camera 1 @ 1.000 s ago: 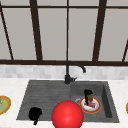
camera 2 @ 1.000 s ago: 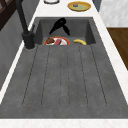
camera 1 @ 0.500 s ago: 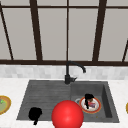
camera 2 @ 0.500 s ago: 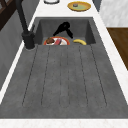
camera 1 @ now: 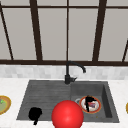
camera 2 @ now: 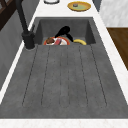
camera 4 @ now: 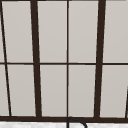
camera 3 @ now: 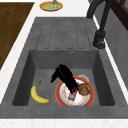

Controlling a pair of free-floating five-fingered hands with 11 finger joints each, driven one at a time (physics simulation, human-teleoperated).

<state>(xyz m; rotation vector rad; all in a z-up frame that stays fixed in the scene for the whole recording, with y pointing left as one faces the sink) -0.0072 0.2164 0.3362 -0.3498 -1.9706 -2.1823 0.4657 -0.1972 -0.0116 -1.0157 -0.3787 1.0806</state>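
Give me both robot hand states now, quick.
Left robot hand: hangs over the drainboard at the sink's front left, fingers cannot be told.
Right robot hand: in the basin, fingers reach down onto the red-rimmed plate; grip cannot be told.

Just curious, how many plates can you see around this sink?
3 at least: an orange-rimmed plate in the basin under the right hand, a yellow plate on the left counter, another on the right counter.
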